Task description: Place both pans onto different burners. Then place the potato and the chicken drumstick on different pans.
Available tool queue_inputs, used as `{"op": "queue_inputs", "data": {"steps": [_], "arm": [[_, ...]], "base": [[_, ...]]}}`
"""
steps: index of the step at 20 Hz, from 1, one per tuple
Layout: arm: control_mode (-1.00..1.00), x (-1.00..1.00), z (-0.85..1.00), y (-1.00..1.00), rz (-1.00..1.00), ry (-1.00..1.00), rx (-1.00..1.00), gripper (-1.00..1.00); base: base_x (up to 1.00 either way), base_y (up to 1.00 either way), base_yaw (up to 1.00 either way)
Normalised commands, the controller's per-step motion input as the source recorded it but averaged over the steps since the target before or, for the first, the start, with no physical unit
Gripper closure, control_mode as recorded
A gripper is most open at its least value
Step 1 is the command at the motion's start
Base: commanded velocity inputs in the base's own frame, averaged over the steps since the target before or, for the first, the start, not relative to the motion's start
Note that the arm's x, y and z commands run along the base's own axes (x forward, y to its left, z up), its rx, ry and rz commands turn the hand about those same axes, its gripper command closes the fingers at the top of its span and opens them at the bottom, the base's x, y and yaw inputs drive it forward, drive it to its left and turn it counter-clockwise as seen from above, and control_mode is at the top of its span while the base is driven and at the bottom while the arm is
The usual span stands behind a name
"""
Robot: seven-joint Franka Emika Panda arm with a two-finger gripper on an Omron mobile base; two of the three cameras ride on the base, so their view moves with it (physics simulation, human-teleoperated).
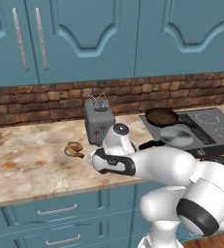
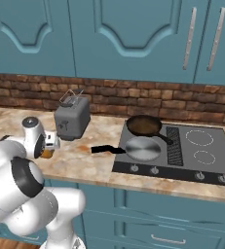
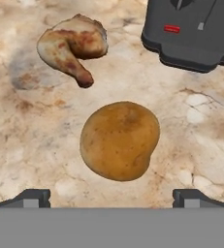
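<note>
A mottled beige stone counter (image 1: 31, 169) runs beneath teal cupboards and a red-brown brick backsplash, with a flat dark-grey glass cooktop (image 2: 209, 163) set into its right end. Both pans already sit on that cooktop, on separate burners at its left side: the deeper pan with a dark brown inside (image 2: 144, 125) at the back, the shallow shiny silver-grey pan (image 2: 142, 148) in front, its long black handle pointing left over the counter. Both pans look empty. The two white burner rings (image 2: 200, 137) on the right side are bare.

The food is still on the counter, left of a grey boxy toaster (image 1: 99, 124). In the hand view the round golden-brown potato (image 3: 120, 140) lies directly ahead of the gripper (image 3: 111, 197), whose jaws are spread wide with nothing between them. The browned chicken drumstick (image 3: 73, 47) lies just beyond the potato, apart from it.

The step in hand appears to be picking up the potato. To do it well, the hand should descend straight so the fingertips straddle the potato's widest part, closing low on its flanks, since a rounded body can squirt out of a high pinch. The drumstick and toaster are near enough that any sideways drift should be avoided.
</note>
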Motion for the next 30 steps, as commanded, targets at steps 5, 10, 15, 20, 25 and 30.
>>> {"op": "queue_inputs", "data": {"steps": [5, 10, 15, 20, 25, 30], "arm": [[-1.0, 0.0, -0.06, 0.0, -0.02, 0.0, -0.08, -1.0], [-1.0, 0.21, -0.07, 0.0, -0.05, 0.0, -0.01, -1.0], [-1.0, 0.3, -0.07, 0.0, -0.03, 0.0, 0.0, -1.0], [-1.0, 0.13, -0.28, 0.0, -0.01, 0.0, 0.04, -1.0], [-1.0, 0.02, -0.39, 0.07, 0.0, 0.0, 0.08, -1.0], [-1.0, 0.01, -0.33, 0.03, 0.0, 0.0, 0.08, -1.0]], "base": [[0.0, 0.0, 0.0], [0.0, 0.0, 0.0], [0.0, 0.0, 0.0], [0.0, 0.0, 0.0], [0.0, 0.0, 0.0], [0.0, 0.0, 0.0]]}}
